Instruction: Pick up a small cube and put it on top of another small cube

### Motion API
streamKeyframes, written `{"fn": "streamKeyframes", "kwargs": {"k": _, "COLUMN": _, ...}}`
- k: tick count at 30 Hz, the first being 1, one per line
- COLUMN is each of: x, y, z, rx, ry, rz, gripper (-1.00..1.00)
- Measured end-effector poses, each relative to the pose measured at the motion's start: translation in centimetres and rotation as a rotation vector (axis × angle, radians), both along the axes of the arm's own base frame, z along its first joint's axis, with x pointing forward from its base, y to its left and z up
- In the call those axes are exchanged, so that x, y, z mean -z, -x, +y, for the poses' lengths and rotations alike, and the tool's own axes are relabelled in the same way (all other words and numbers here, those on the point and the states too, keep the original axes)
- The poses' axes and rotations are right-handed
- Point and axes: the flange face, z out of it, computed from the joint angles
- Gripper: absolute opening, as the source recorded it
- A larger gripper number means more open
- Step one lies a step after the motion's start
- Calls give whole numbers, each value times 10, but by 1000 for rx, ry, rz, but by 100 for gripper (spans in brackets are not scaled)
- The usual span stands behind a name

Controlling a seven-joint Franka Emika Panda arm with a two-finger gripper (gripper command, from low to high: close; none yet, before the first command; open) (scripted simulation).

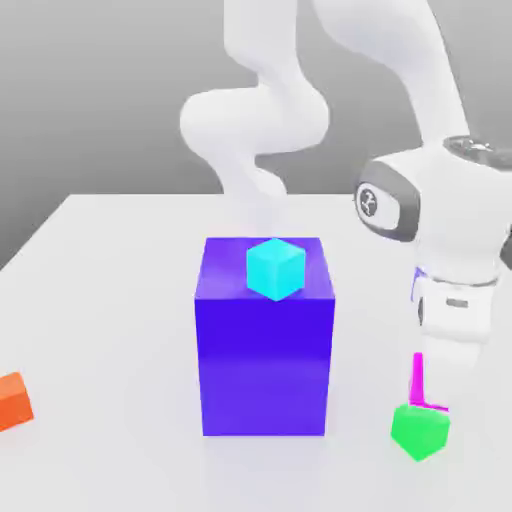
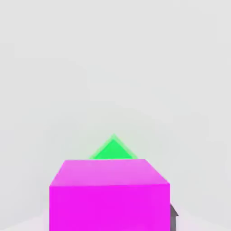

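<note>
A small magenta cube (image 1: 418,380) hangs under my gripper (image 1: 424,388), which is shut on it at the exterior view's lower right. In the hand view the magenta cube (image 2: 109,194) is close and large, with one dark finger (image 2: 173,217) against its side. Directly below it sits a small green cube (image 1: 420,430) on the white table; the green cube (image 2: 113,150) peeks out beyond the magenta one. I cannot tell whether the two cubes touch.
A tall blue block (image 1: 265,350) stands mid-table with a small cyan cube (image 1: 275,268) on top. An orange cube (image 1: 14,400) lies at the exterior view's left edge. The white table (image 1: 110,300) stretches between them.
</note>
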Motion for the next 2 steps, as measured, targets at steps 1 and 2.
{"fn": "streamKeyframes", "kwargs": {"k": 1, "x": 0, "y": 0, "z": 0, "rx": 0, "ry": 0, "rz": 0, "gripper": 100}}
{"fn": "streamKeyframes", "kwargs": {"k": 2, "x": 0, "y": 0, "z": 0, "rx": 0, "ry": 0, "rz": 0, "gripper": 100}}
